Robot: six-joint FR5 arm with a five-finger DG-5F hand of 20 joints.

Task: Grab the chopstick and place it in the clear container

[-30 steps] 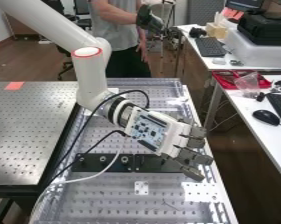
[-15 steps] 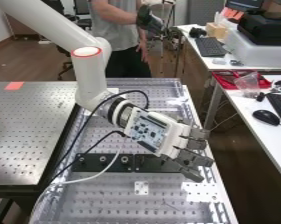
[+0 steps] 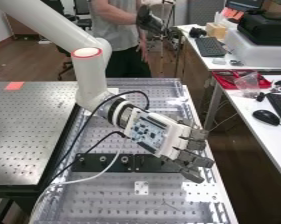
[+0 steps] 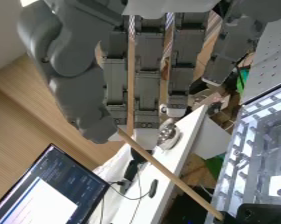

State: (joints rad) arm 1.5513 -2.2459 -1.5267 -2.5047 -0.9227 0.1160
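Note:
In the high view, the hand [image 3: 189, 156] is at the right side of the perforated bench, its fingers straight and slightly spread. Dark fingers of the hand [image 4: 148, 75] reach into the wrist view, the thumb apart from them; they are straight and hold nothing. A thin wooden chopstick [image 4: 170, 174] slants there, its lower end at a black block [image 4: 257, 213] on the bench and its other end beside the thumb's tip. Whether thumb and chopstick touch, I cannot tell. Part of the black block [image 3: 101, 162] lies left of the hand in the high view.
A side desk [image 3: 238, 114] carries a mouse [image 3: 266, 117], a red tray [image 3: 224, 82] and a clear plastic item [image 3: 247, 82]. Cables [image 3: 95, 117] loop beside the arm over the bench. A small white plate [image 3: 141, 188] sits near the black block. An open laptop [image 4: 51, 190] stands beyond the bench.

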